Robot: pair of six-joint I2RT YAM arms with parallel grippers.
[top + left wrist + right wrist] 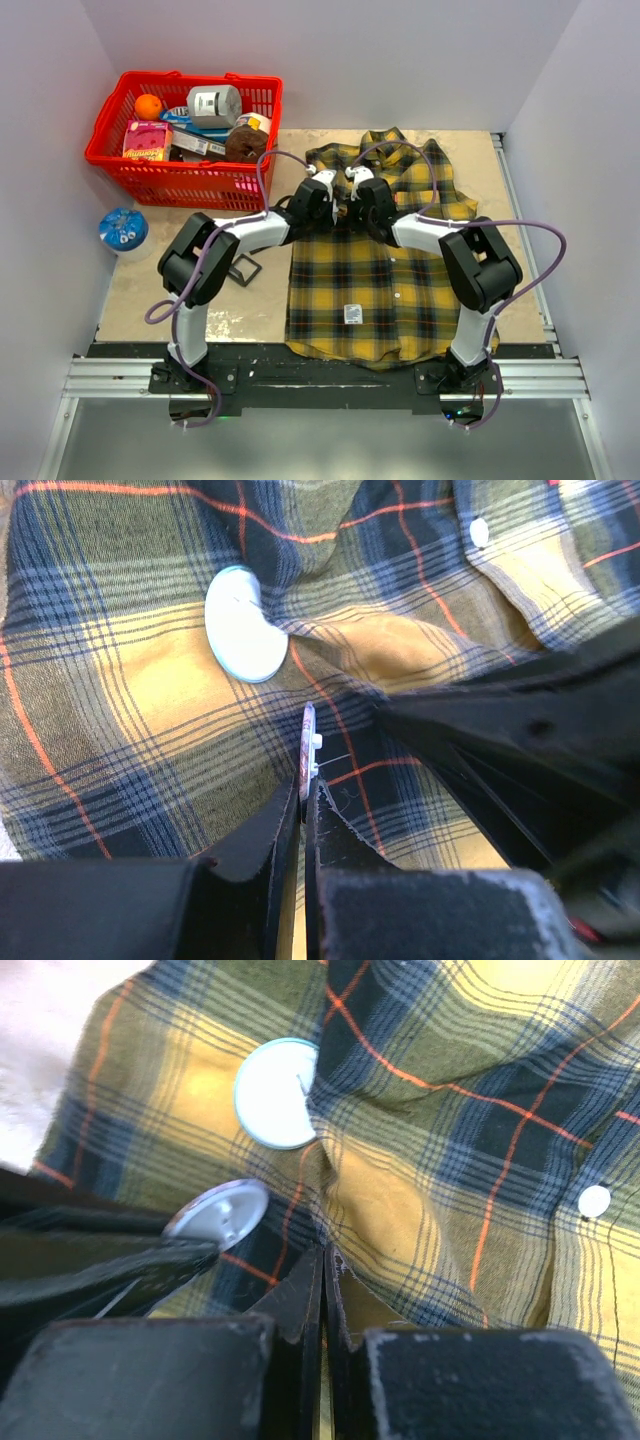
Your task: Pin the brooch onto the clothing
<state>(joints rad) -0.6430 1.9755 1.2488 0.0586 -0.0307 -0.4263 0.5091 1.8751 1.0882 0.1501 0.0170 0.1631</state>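
Note:
The yellow-and-dark plaid shirt lies flat on the table, collar at the far end. Both grippers meet over its upper chest. My left gripper is shut on the brooch, a thin round disc seen edge-on here. Its silver back shows in the right wrist view, just above the cloth. My right gripper is shut on a raised fold of the shirt beside the brooch. A second round white disc with a pale blue rim lies on the shirt, partly tucked under the fold.
A red basket with an orange, a can and packets stands at the back left. A blue round lid and a small black square frame lie left of the shirt. A white label is near the hem.

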